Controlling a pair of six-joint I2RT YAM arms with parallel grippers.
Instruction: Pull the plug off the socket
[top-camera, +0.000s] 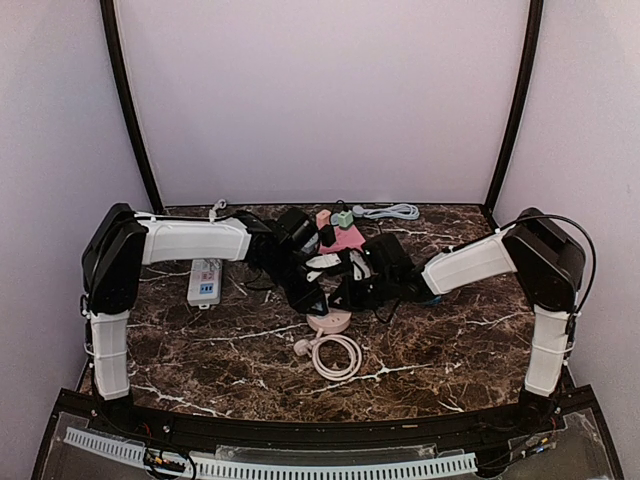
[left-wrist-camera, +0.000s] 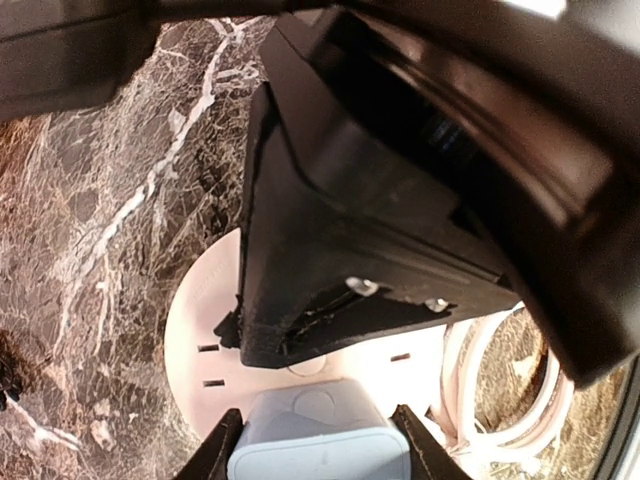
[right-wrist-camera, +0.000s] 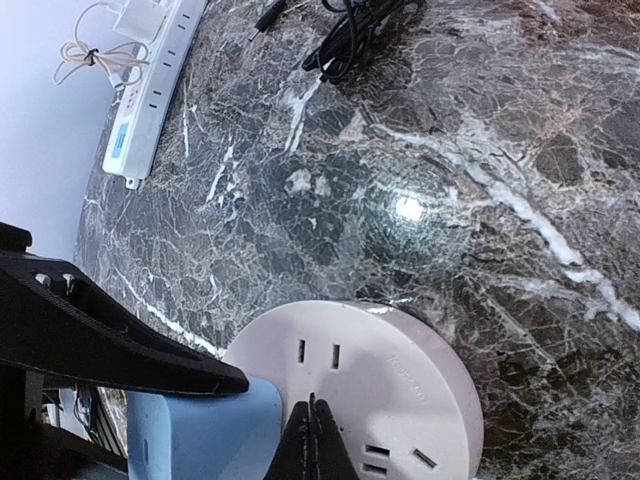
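Observation:
A round pinkish-white socket (top-camera: 328, 323) lies on the marble table at the middle, under both grippers. In the left wrist view a light blue plug (left-wrist-camera: 320, 450) stands on the socket's face (left-wrist-camera: 200, 320). My left gripper (left-wrist-camera: 316, 409) is shut on the plug, one finger on each side. My right gripper (right-wrist-camera: 312, 405) is shut, and its tips press on the socket's top (right-wrist-camera: 410, 370) beside the plug (right-wrist-camera: 200, 435). It shows as a black wedge (left-wrist-camera: 350, 250) in the left wrist view. In the top view the arms hide the plug.
A coiled pale cable (top-camera: 336, 356) lies just in front of the socket. A white power strip (top-camera: 205, 282) lies to the left, also in the right wrist view (right-wrist-camera: 150, 90). Black cable (right-wrist-camera: 350, 40), pink and green items (top-camera: 340, 230) and a grey cable (top-camera: 390, 211) lie at the back.

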